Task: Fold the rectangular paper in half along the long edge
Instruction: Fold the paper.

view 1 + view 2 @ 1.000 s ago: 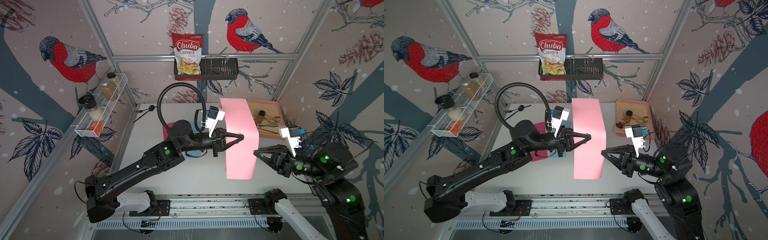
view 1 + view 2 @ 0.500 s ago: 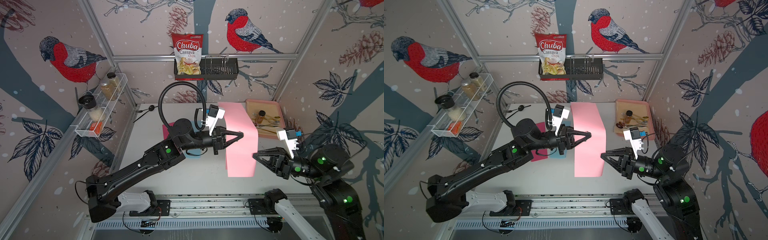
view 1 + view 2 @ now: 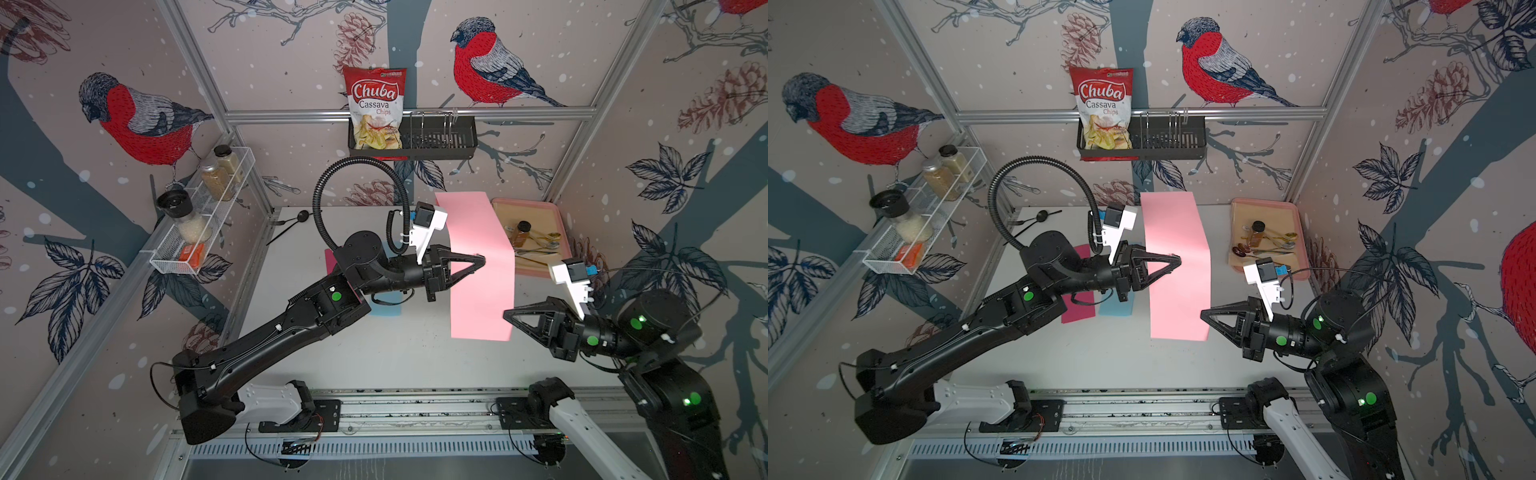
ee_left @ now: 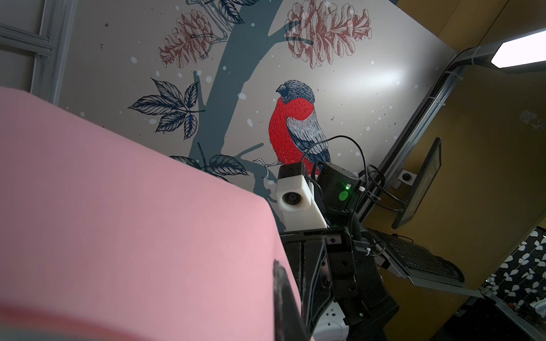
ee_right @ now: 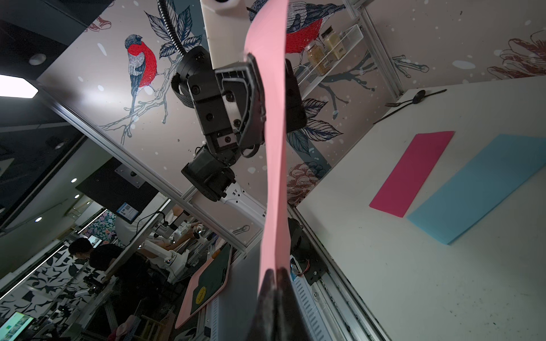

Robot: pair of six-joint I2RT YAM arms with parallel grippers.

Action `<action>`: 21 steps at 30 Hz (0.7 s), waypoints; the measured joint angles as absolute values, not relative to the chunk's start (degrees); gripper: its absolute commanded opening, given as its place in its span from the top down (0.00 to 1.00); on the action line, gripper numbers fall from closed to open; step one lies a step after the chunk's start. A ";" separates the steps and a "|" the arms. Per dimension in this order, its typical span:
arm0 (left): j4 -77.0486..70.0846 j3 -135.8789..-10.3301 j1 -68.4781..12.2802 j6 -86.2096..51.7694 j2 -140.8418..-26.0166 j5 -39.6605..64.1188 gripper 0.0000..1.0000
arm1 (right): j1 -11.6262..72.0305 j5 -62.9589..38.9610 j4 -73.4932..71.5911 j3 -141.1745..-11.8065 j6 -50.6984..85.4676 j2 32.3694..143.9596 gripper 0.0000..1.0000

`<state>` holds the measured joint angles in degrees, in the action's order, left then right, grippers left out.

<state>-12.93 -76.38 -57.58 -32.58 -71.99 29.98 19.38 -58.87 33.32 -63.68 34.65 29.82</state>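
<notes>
Pale pink rectangular paper sheet point(image 3: 478, 232) is held up off the white tabletop point(image 3: 415, 361), centre-right of frame in both top views. Left gripper point(image 3: 482, 261) is clamped on it partway along, a finger on each face in the right wrist view. Right gripper point(image 3: 508, 313) is pinched tight on the right long edge near the lower corner. Magenta paper sheet point(image 3: 1075, 311) and light blue paper sheet point(image 3: 1116, 307) lie flat under the left arm.

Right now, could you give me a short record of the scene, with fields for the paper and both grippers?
pink paper: held off the table, slightly curved
left gripper: shut on pink paper, near its middle
right gripper: shut on pink paper, at its near end
flat on table: magenta paper, blue paper
</notes>
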 measured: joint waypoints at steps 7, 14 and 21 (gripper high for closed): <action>-12.82 -76.73 -57.43 -32.56 -72.01 30.00 1.00 | 19.75 -58.65 33.95 -63.42 34.41 29.54 0.90; -12.84 -77.19 -56.97 -32.36 -71.99 30.00 1.00 | 19.90 -58.48 34.87 -63.02 34.26 29.15 0.90; -12.82 -77.38 -56.31 -32.10 -72.05 29.98 1.00 | 20.23 -58.39 35.44 -62.63 33.95 28.88 0.86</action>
